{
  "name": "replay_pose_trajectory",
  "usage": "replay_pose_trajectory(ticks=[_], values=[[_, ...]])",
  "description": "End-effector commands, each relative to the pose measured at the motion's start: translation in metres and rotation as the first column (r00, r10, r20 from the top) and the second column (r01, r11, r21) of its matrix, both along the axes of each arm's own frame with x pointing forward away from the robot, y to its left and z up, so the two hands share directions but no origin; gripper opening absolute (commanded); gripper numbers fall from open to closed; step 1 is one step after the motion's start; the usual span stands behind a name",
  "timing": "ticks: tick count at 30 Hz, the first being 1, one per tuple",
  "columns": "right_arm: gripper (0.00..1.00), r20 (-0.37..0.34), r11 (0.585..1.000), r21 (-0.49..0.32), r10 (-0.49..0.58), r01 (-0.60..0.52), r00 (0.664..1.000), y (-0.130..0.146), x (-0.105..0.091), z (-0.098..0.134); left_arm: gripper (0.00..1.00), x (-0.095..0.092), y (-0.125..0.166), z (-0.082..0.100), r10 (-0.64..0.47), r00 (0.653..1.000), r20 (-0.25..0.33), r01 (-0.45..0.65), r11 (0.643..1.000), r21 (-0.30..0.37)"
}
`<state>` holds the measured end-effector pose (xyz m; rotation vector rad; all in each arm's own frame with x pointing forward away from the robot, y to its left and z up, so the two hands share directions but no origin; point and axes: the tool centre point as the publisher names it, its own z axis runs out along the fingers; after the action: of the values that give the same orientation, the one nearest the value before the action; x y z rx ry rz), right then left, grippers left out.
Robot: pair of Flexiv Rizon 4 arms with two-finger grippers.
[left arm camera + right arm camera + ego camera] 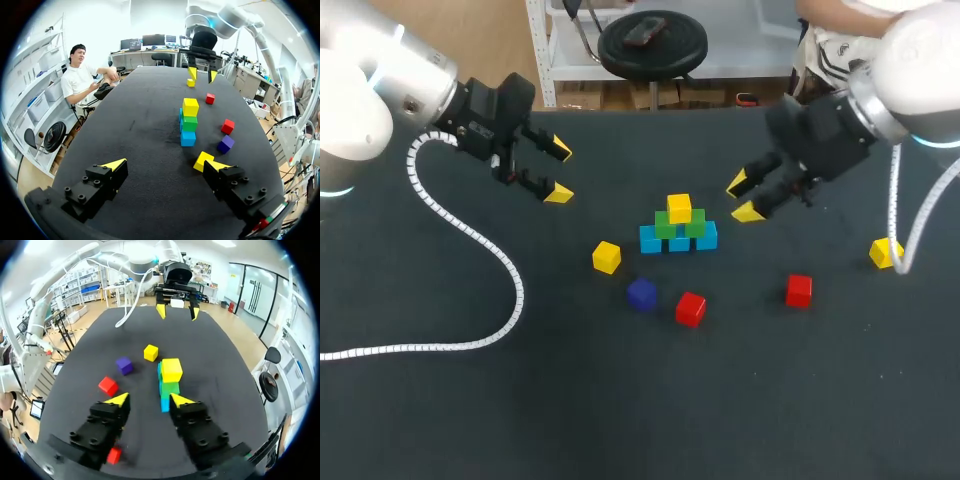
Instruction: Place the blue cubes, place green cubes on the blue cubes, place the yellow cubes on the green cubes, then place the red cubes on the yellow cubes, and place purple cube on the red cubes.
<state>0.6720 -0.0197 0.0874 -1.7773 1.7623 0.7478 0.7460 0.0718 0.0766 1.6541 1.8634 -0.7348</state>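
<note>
Found the left gripper [559, 172] at the far left, hanging above the table [440, 420] with fingers spread and nothing between them. Passed next a loose yellow cube [606, 257], then the purple cube [641, 294] near it, both lying apart from the stack [678, 228]. Counted there a row of blue cubes [678, 241], green cubes [682, 226] on them, and a top yellow cube [679, 207] crowning the lot. Noted a red cube [690, 308] in front of the stack, then the right gripper [743, 197] near the stack, likewise parted and empty. Further right lay a second red cube [799, 290] and, at the far right, a last yellow cube [885, 252]. Judged the yellow layer to be the step in hand, with reds and purple not yet placed. The next move would call for closing on one loose yellow and setting it squarely on the green layer. Learned the row's width only from the head view, three blues perhaps, given faint seams. Got the stack's height plainly from the head and wrist views alike. Could not find the last yellow cube in the right wrist view, though spotted it beneath that gripper from the left wrist.
</note>
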Motion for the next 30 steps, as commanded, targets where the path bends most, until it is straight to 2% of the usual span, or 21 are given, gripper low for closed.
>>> replay_pose_trajectory(ticks=[1,9,24,30], values=[[1.00,0.004,1.000,-0.008,-0.003,0.003,1.000,-0.021,-0.004,0.009,1.00,0.002,0.000,0.000,-0.004,1.000,-0.003,0.004,1.000,0.002],[1.00,0.013,0.999,-0.035,-0.037,0.037,0.999,-0.059,-0.010,0.015,1.00,0.002,0.000,0.000,-0.004,1.000,-0.003,0.004,1.000,0.002],[1.00,-0.030,0.992,-0.087,-0.092,0.089,0.995,-0.135,-0.033,0.002,1.00,0.002,0.000,0.000,-0.004,1.000,-0.003,0.004,1.000,0.002],[1.00,-0.033,0.995,-0.093,-0.038,0.035,0.999,-0.168,-0.046,-0.006,1.00,0.002,0.000,0.000,-0.004,1.000,-0.003,0.004,1.000,0.002]])
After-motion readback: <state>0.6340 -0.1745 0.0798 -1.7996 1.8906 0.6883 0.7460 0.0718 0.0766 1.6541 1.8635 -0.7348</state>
